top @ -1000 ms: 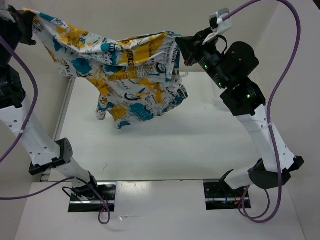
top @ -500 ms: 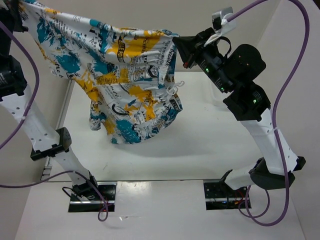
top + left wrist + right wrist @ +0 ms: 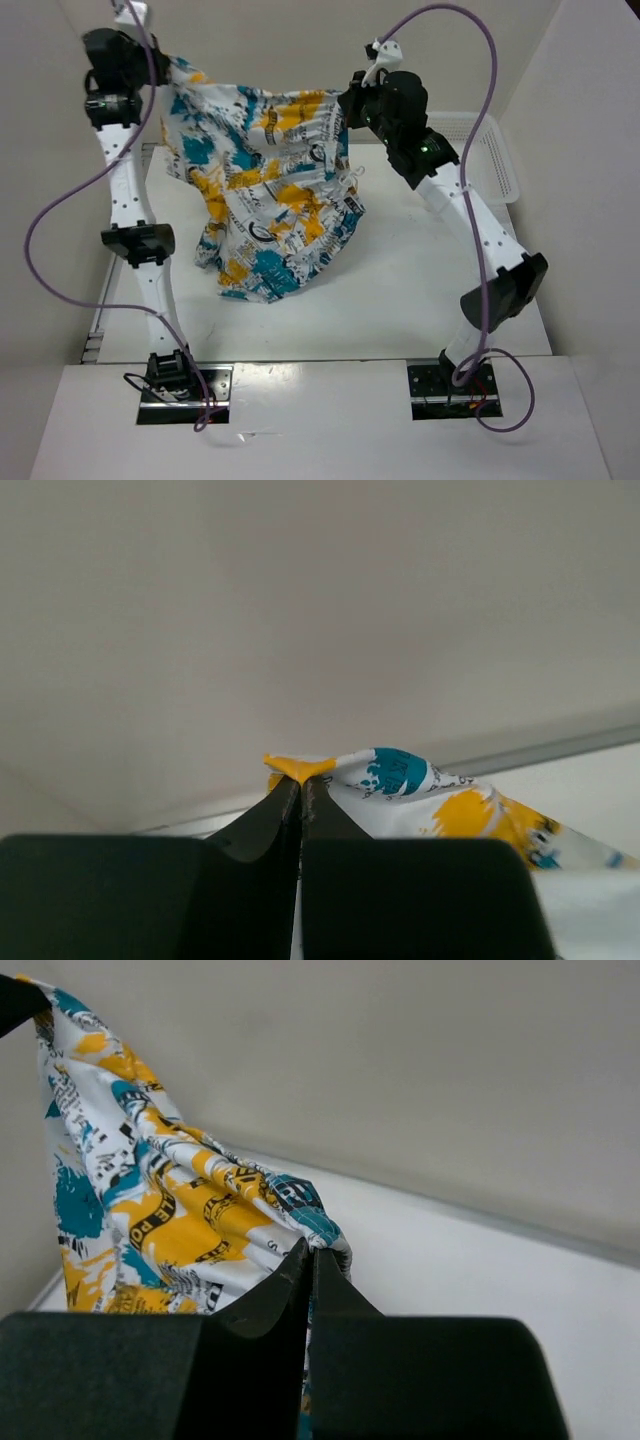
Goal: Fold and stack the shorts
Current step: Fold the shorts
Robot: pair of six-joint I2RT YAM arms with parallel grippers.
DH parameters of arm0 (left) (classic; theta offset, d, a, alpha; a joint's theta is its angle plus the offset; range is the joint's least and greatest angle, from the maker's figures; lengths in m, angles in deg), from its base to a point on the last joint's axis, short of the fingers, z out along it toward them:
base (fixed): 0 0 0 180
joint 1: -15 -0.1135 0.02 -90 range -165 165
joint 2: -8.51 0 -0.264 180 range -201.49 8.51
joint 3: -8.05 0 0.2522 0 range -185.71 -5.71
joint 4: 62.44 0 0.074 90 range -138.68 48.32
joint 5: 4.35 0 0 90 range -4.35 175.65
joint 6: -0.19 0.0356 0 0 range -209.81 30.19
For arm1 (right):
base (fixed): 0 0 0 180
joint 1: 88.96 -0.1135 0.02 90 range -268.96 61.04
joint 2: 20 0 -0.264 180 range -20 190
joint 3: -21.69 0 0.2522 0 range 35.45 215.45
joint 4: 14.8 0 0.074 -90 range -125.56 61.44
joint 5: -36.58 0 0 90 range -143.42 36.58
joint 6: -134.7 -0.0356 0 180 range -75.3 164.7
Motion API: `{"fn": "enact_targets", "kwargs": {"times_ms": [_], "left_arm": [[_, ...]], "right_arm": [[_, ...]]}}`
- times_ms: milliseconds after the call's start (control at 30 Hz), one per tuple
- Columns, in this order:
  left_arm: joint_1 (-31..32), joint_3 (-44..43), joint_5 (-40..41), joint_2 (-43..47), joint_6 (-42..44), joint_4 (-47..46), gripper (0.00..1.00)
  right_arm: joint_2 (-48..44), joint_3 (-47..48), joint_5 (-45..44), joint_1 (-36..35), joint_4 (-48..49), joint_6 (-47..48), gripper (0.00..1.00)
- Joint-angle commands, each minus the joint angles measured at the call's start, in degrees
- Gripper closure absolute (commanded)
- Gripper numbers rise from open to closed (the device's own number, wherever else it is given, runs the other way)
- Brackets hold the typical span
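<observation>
The table [image 3: 420, 290] is lying under both arms. The shorts [image 3: 270, 200] are hanging above its far-left part, strung between the two arms, with the bunched lower part sagging close to the surface. The white mesh basket [image 3: 490, 150] is sitting at the far right, well apart from the cloth. The left pincer [image 3: 301, 785] is clamping one top corner with its jaws pressed together, and the right pincer [image 3: 310, 1250] is closing just as tightly on the opposite edge. Each one is gripping only a thin bit of fabric, so pulling the arms apart could be dragging a corner free. Lowering the twisted middle could be setting creases into the fold.
</observation>
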Motion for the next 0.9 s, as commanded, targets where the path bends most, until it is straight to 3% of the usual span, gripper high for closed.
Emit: {"fn": "enact_targets", "kwargs": {"times_ms": [0, 133, 300, 500, 633, 700, 867], "left_arm": [[3.8, -1.8, 2.0, -4.0, 0.2, -2.7, 1.00], [6.8, -2.3, 4.4, -10.6, 0.2, -4.7, 1.00], [7.4, -2.3, 2.9, -11.1, 0.2, -3.0, 1.00], [7.4, 0.6, -0.1, -5.6, 0.2, 2.7, 1.00], [7.9, 3.0, -9.0, -1.8, 0.2, 12.8, 1.00], [8.7, 10.5, -10.5, 2.0, 0.2, 17.6, 1.00], [9.3, 34.0, -13.4, 14.2, 0.2, 18.1, 1.00]], "right_arm": [[4.4, -4.3, 2.7, 6.1, 8.7, -5.6, 1.00], [13.0, -2.4, 7.7, 11.5, 12.3, -6.6, 1.00], [20.8, 1.6, 11.5, 17.1, 13.0, -10.2, 1.00], [18.7, -5.4, 12.6, 19.5, 13.0, -10.3, 1.00], [15.9, -11.7, 14.6, 21.2, 13.0, -10.3, 1.00], [15.1, -15.1, 15.3, 22.6, 12.3, -11.1, 1.00], [11.7, -22.6, 17.9, 24.4, 10.9, -13.1, 1.00]]}}
